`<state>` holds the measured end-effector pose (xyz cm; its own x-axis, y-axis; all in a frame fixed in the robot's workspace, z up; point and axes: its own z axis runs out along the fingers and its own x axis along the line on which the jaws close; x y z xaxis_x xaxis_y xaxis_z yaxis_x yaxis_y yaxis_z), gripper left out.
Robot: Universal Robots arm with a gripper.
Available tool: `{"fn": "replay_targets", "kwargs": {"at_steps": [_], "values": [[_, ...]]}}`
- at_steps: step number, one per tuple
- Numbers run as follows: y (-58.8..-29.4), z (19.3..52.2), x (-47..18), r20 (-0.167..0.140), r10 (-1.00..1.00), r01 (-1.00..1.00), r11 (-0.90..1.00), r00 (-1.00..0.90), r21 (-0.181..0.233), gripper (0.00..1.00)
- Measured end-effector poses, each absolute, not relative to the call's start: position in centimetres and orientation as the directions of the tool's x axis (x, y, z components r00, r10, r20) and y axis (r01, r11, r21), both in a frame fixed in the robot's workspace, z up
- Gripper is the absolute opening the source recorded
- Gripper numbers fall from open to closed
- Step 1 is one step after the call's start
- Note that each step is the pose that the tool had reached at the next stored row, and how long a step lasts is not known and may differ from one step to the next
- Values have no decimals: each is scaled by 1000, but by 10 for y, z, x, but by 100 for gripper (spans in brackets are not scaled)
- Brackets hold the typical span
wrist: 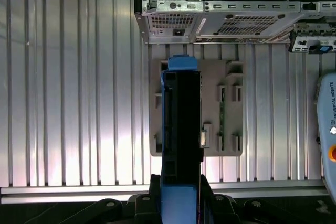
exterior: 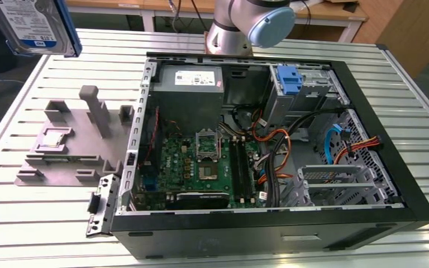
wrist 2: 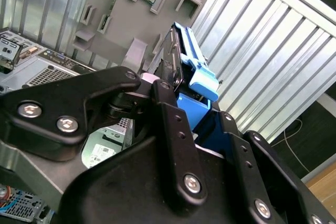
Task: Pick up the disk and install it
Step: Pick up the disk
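Note:
The disk [exterior: 36, 25], silver metal with a blue-and-white label and a blue bracket, hangs high above the table at the exterior view's far left. In the first wrist view the disk [wrist: 181, 129] stands edge-on, sticking out from my gripper [wrist: 179, 192], which is shut on it. In the second wrist view my gripper [wrist 2: 197, 116] clamps the disk [wrist 2: 191, 72] between its black fingers [wrist 2: 168, 114]. The disk is over the grey fixture [wrist: 228, 108], beside the open computer case [exterior: 274, 139].
The case lies open on the slatted metal table [exterior: 28, 223], with a motherboard [exterior: 199, 162], a grey power supply [exterior: 188, 84], a blue caddy [exterior: 289, 81] and a metal drive cage [exterior: 341, 181] inside. A pendant [wrist: 328, 129] lies on the table. The arm's base [exterior: 248, 22] stands behind the case.

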<state>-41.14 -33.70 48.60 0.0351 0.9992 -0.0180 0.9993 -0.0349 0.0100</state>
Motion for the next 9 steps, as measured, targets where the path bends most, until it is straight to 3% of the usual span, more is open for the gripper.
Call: {"fn": "replay_targets", "kwargs": {"at_steps": [9], "values": [[-337,486,-403,-18,999,999,-35,35,10,36]]}}
